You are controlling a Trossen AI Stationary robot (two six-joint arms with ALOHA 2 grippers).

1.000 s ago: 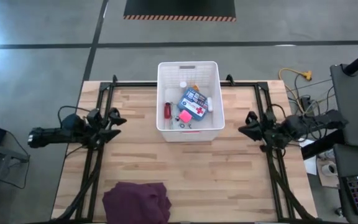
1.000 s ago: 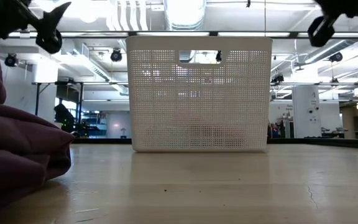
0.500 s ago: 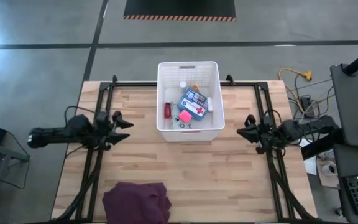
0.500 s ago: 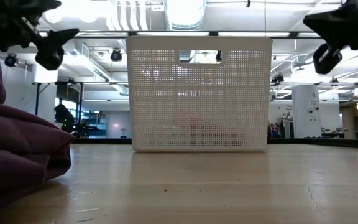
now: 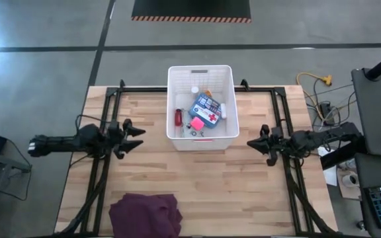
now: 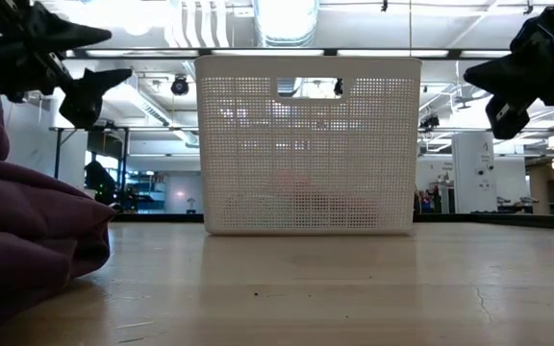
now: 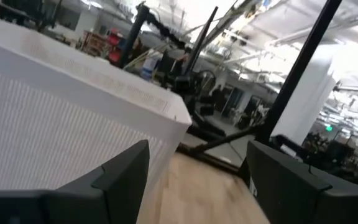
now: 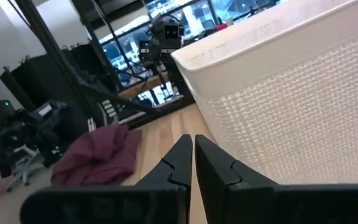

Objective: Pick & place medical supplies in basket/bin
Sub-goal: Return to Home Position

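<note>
The white perforated basket (image 5: 202,69) stands at the table's far middle, also in the low view (image 6: 308,144). Inside lie the blue first-aid pouch with a red cross (image 5: 206,110), the small red bottle (image 5: 178,118), the pink cube (image 5: 196,123) and the white vial (image 5: 194,88); other items are too small to tell. My left gripper (image 5: 136,136) hovers open to the basket's left, above the table (image 6: 104,60); its wrist view shows the basket wall (image 7: 73,124) past the spread fingers. My right gripper (image 5: 251,143) hovers shut to the basket's right (image 6: 484,77), pointing along the basket wall (image 8: 291,93).
A crumpled dark purple cloth (image 5: 144,213) lies at the table's near edge, left of middle, and fills the low view's left side (image 6: 27,231). Black frame rails (image 5: 104,165) run along the table's left and right sides. Bare wood lies between the basket and the cloth.
Both grippers have come down and moved inward toward the basket: the left one toward the table's right, the right one toward the table's left. The basket and its contents have stayed put.
</note>
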